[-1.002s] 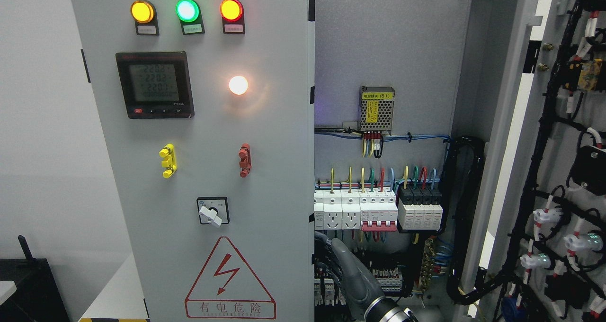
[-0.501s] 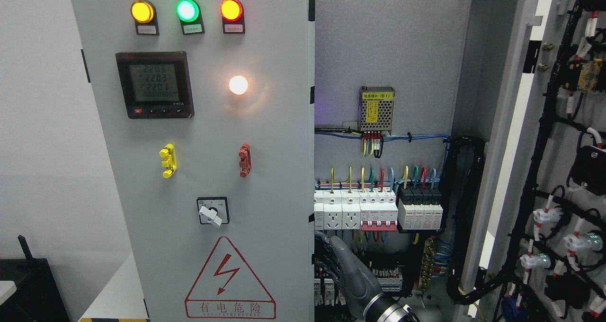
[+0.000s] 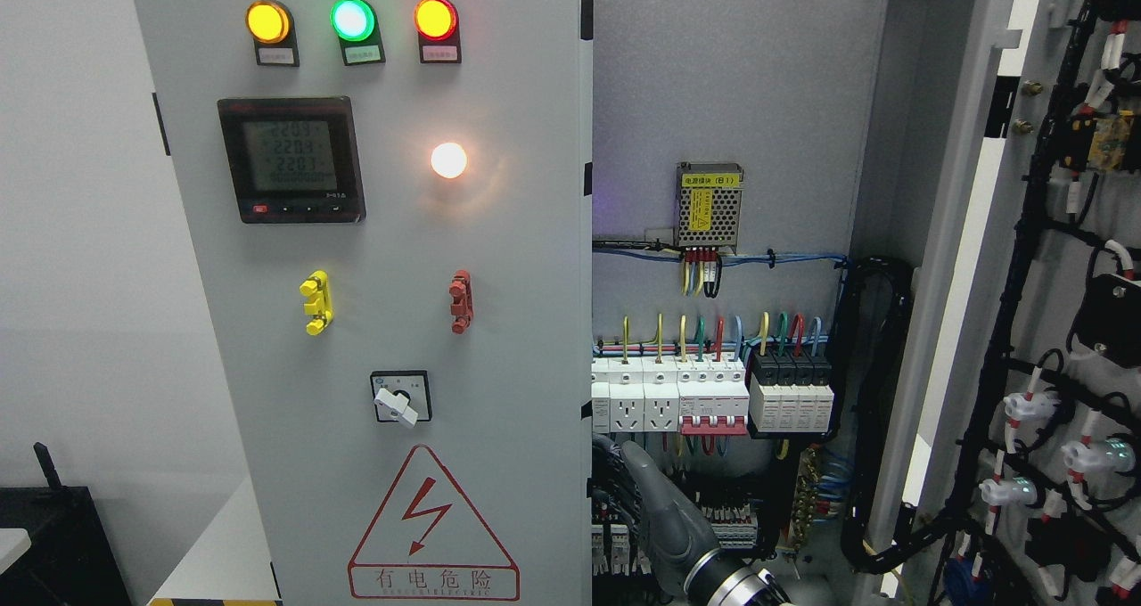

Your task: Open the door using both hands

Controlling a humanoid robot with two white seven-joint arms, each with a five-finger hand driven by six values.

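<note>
Right robot hand [image 3: 646, 503] rising from the bottom edge, fingers [image 3: 615, 490] curled behind the right edge of the closed left door [image 3: 499, 258]. Right door [image 3: 1052, 303] swung wide open.

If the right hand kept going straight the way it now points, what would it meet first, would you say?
Probably the inner edge of the left door. The right hand points up and slightly left from the bottom edge, beside that door and in front of the terminal blocks. Depth is unclear, so it might instead pass into the cabinet wiring.
</note>
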